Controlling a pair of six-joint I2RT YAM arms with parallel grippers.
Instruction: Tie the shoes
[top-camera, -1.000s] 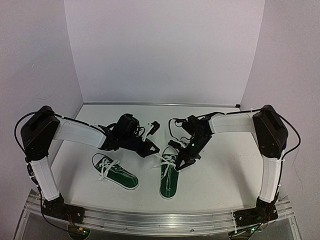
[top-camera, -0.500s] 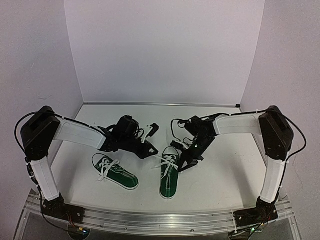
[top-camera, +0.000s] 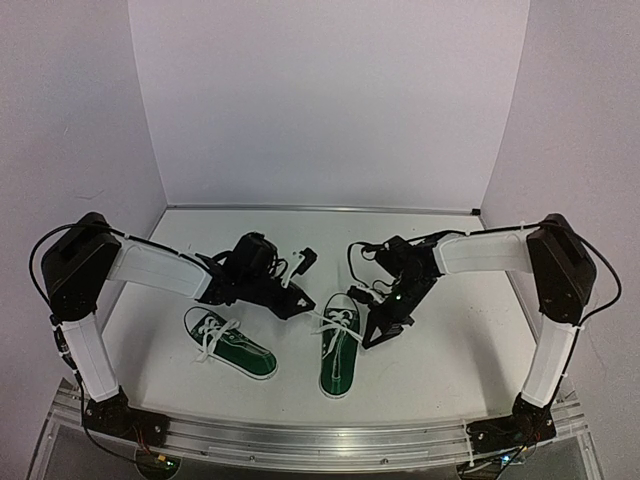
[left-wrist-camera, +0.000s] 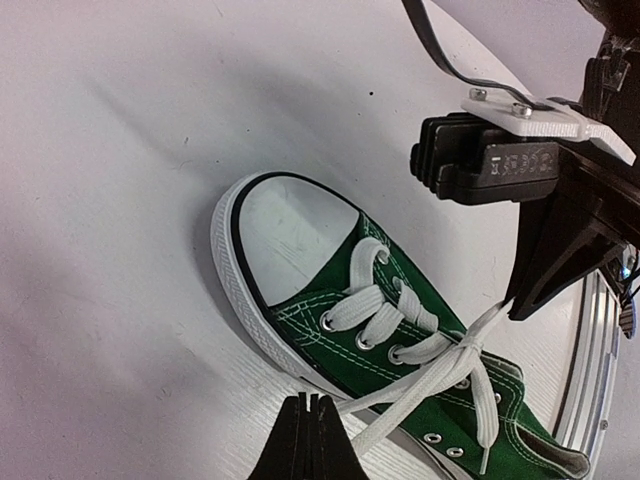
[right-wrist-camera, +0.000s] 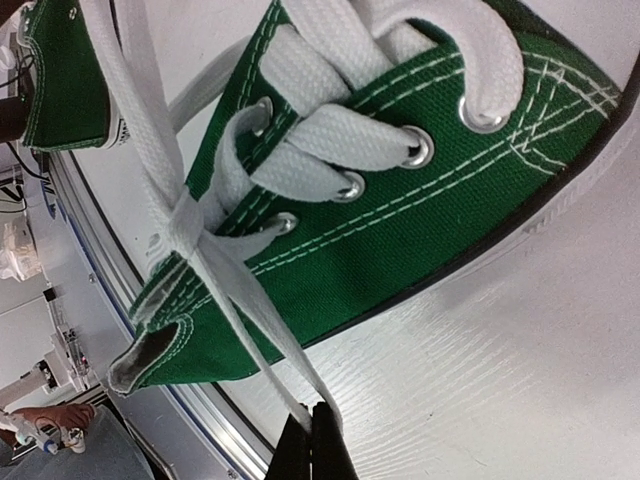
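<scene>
While near front edge (top-camera: 300, 412) (heel-first), both shoes (top-camera: 337, 360).

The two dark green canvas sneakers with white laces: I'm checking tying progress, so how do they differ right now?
The green canvas sneaker between the arms has its laces crossed and pulled taut, one end pinched by the left gripper, one by the right gripper; the sneaker near the left arm has loose, untouched laces. The first lies nearly straight in the top view; the second lies diagonally. Both stand upright, no bow yet.
</scene>
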